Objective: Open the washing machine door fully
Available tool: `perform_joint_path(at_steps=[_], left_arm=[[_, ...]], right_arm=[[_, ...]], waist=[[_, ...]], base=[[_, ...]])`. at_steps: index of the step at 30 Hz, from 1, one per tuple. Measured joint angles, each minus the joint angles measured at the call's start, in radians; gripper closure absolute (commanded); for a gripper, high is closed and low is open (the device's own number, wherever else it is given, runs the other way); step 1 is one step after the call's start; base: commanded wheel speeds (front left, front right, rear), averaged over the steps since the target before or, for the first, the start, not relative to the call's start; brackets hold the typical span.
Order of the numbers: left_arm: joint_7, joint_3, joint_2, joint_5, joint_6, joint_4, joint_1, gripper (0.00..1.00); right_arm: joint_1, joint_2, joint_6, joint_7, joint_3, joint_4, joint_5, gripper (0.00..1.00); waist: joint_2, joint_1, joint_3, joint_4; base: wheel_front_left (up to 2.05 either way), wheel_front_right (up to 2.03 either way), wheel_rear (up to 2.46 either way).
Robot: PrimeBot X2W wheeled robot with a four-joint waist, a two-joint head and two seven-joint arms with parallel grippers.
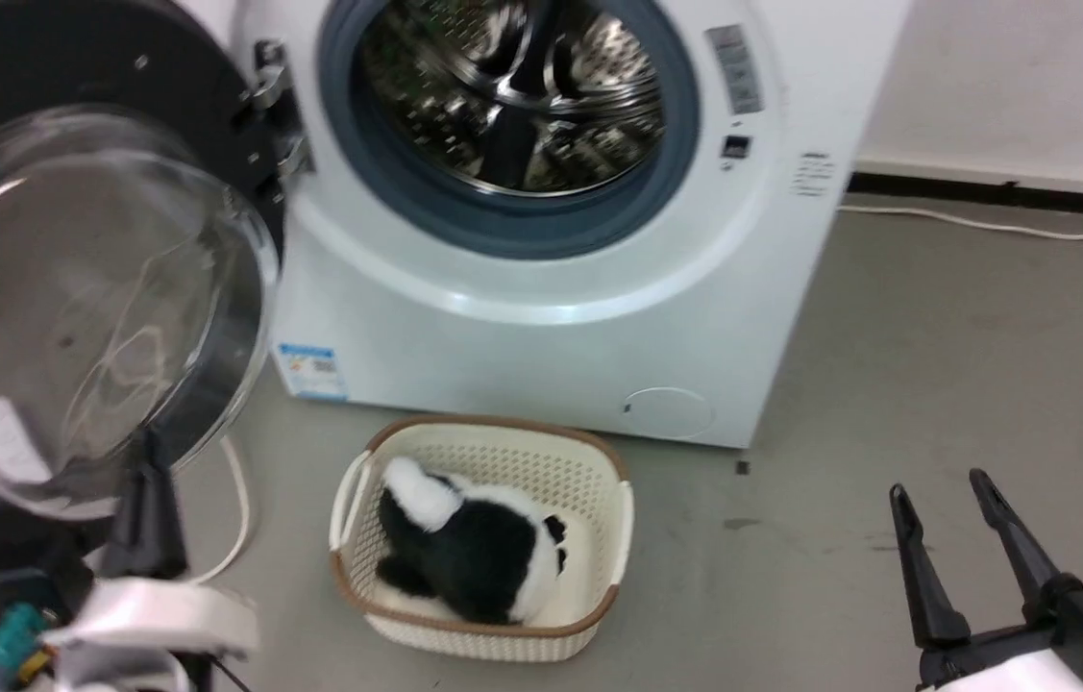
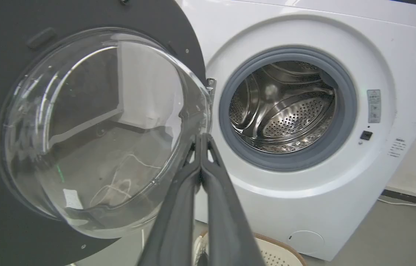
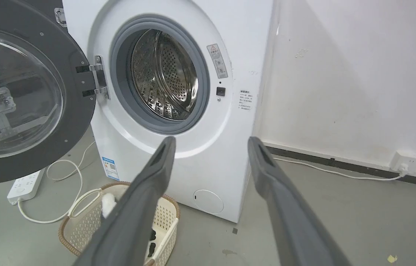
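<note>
The washing machine door (image 1: 89,288) stands wide open, left of the washing machine (image 1: 541,327), so I judge little is left. My left end effector (image 2: 200,137) is pinched closed and empty beside its glass. My right end effector (image 1: 940,485) is spread and empty.

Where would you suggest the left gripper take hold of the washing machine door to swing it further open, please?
Probably the flat black rim of the washing machine door, low and far from the hinge, fingers straddling its edge from below. The glass bowl bulges smooth and round, offering no purchase; the left gripper, now shut, must open first.
</note>
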Motion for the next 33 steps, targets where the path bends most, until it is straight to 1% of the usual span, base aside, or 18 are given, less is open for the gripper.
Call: perform_joint_path(at_steps=[3,7,10,12,13,14,15,17,21,33], left_arm=[[0.002,-0.048,-0.028,0.021,0.008,-0.036,0.05,1.0],[0.001,-0.115,-0.063,0.072,0.024,-0.037,0.099,1.0],[-0.007,-0.151,-0.085,0.103,0.037,-0.032,0.119,1.0],[-0.011,-0.167,-0.102,0.108,0.038,-0.021,0.127,1.0],[-0.012,-0.174,-0.107,0.114,0.038,-0.011,0.129,0.75],[-0.012,-0.178,-0.111,0.114,0.038,-0.001,0.132,0.03],[-0.012,-0.184,-0.117,0.113,0.038,0.01,0.134,0.0],[-0.015,-0.2,-0.127,0.119,0.038,0.028,0.139,0.0],[-0.015,-0.229,-0.128,0.151,0.04,0.054,0.142,0.0],[-0.016,-0.235,-0.126,0.169,0.05,0.069,0.142,0.0]], right_arm=[[0.012,0.007,0.0,0.0,-0.007,-0.007,-0.002,0.0],[0.023,0.01,0.0,-0.001,0.001,-0.001,-0.002,0.0],[0.026,0.012,0.0,-0.002,0.001,0.004,-0.002,0.0],[0.036,0.014,0.0,-0.005,0.002,0.012,-0.002,0.0],[0.04,0.015,0.0,-0.007,0.002,0.016,-0.002,0.0],[0.043,0.015,0.0,-0.01,0.002,0.02,-0.002,0.0],[0.045,0.015,0.0,-0.011,0.002,0.024,-0.002,0.0],[0.047,0.015,0.0,-0.013,0.003,0.033,0.003,0.0],[0.057,0.016,0.0,-0.018,0.008,0.05,0.008,0.0],[0.058,0.017,0.0,-0.022,0.018,0.074,0.013,0.0]], waist=[[0.0,0.0,-0.019,-0.036],[0.0,0.0001,-0.035,-0.071],[0.0,0.0001,-0.039,-0.086],[0.0,0.0002,-0.041,-0.089],[0.0,0.0002,-0.043,-0.09],[0.0,0.0002,-0.044,-0.09],[0.0,0.0002,-0.045,-0.09],[0.0,0.0002,-0.048,-0.087],[0.0,0.0002,-0.051,-0.083],[0.0,0.0003,-0.052,-0.075]], base=[[0.0,0.0,0.0],[0.0,0.0,0.0],[0.0,0.0,0.0],[0.0,0.0,0.0],[0.0,0.0,0.0],[0.0,0.0,0.0],[0.0,0.0,0.0],[0.0,0.0,0.0],[0.0,0.0,0.0],[0.0,0.0,0.0]])
